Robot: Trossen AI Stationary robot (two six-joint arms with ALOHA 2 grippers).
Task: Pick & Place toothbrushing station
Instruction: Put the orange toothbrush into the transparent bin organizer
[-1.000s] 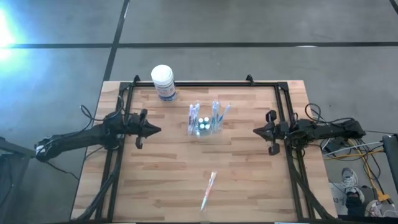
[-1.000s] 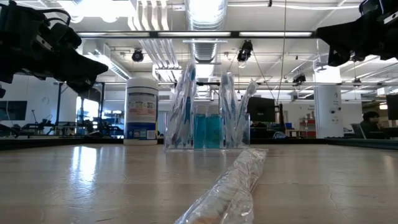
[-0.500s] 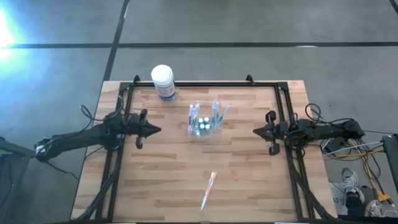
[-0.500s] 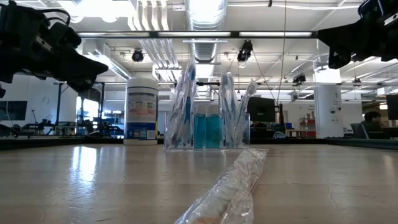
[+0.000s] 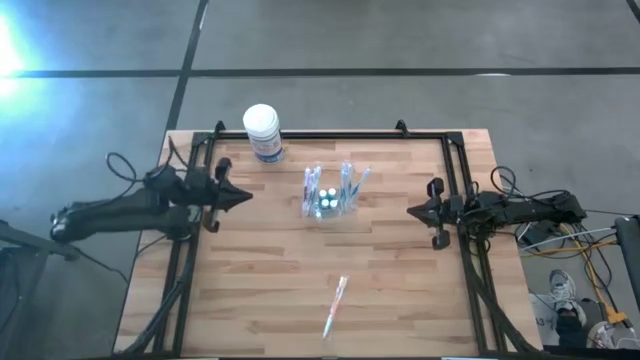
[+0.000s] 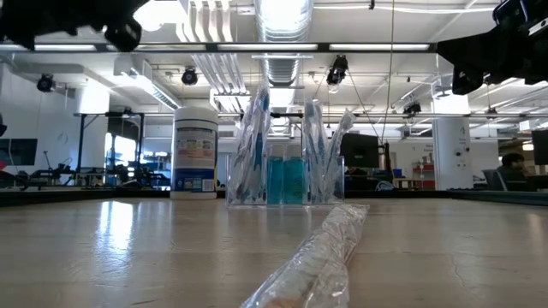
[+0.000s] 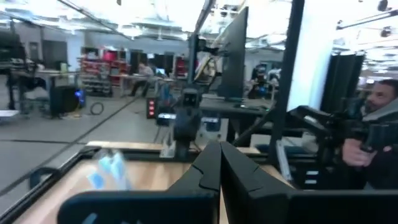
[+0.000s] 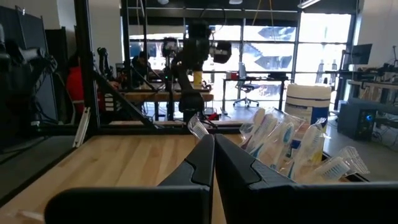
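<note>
The see-through toothbrushing station (image 5: 328,195) stands on the table's far middle, holding several wrapped toothbrushes and blue cups; it also shows in the low view (image 6: 285,162) and the right wrist view (image 8: 292,149). My left gripper (image 5: 246,198) is shut, left of the station and raised above the table. My right gripper (image 5: 411,211) is shut, right of the station. Each is empty and apart from it.
A white cylindrical tub with a blue label (image 5: 263,132) stands at the far left edge. A wrapped toothbrush (image 5: 335,306) lies loose near the table's near edge. Black frame rails (image 5: 330,134) run along the far and side edges. A person (image 7: 379,130) stands beyond the table.
My left arm has drawn back toward the table's left edge and a little toward the far edge, and has risen: in the low view its gripper has gone up, nearly out of the picture. Its fingers stay shut. The right arm and the station have kept still.
</note>
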